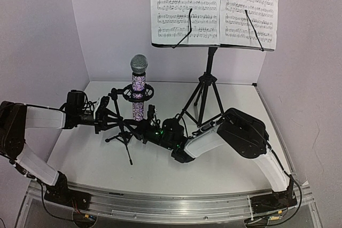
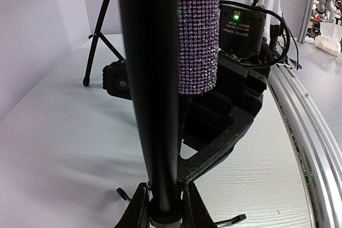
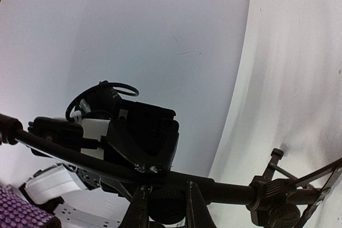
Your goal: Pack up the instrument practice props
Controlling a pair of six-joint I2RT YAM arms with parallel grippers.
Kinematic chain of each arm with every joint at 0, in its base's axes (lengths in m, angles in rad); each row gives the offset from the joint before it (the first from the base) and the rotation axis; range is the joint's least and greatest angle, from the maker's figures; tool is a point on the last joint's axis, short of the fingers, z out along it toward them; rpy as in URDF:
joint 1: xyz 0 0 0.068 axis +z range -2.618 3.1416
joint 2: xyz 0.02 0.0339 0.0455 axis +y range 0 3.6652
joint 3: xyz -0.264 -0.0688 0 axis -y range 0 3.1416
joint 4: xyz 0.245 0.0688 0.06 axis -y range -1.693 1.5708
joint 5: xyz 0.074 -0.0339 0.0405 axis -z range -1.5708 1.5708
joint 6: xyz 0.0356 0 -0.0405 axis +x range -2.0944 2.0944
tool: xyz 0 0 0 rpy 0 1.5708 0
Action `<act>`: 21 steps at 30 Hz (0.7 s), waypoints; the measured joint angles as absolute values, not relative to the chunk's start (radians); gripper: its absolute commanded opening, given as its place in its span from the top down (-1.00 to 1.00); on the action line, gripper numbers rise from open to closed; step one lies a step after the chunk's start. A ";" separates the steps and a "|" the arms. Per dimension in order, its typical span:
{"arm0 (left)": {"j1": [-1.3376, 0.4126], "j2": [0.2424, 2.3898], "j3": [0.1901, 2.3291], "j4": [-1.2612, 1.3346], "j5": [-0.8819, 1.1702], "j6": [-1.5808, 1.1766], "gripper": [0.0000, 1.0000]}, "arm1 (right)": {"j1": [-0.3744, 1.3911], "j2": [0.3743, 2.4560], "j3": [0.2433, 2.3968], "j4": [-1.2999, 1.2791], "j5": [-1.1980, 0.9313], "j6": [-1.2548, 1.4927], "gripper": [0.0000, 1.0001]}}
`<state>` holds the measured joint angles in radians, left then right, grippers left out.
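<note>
Left gripper (image 2: pixel 163 207) pinches the pole of the mic stand (image 2: pixel 149 78); the mic (image 1: pixel 138 86) stands upright in it, before the music stand (image 1: pixel 206 92) bearing the pages (image 1: pixel 214 4). Right gripper (image 3: pixel 165 209) has its fingers narrow at that pole; whether they pinch it, I cannot tell.

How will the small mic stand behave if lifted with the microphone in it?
Probably top-heavy: the microphone sits high on the spindly stand, so it may tip. Its pole looks rigid, not floppy.

printed staves of notes on the sheet-music pages (image 1: pixel 214 6); upside-down white label (image 2: pixel 240 26) on a camera (image 2: pixel 243 41), unreadable
</note>
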<state>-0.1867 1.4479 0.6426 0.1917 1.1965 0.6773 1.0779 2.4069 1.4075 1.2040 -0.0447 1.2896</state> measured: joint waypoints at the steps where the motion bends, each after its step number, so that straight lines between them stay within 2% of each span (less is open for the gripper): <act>1: -0.187 1.448 0.643 0.191 1.197 0.679 1.00 | 1.077 2.407 1.407 1.207 -0.048 1.227 1.00; 13: -0.180 1.481 0.685 0.117 1.240 0.726 1.00 | 1.066 2.434 1.414 1.273 -0.102 0.537 1.00; 21: -0.180 1.496 0.707 0.073 1.255 0.762 1.00 | 1.064 2.474 1.425 1.355 -0.118 0.198 1.00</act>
<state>-0.1799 1.4957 0.7072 0.0731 1.2546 0.7618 1.0644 2.4742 1.4251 1.3549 -0.1176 0.1981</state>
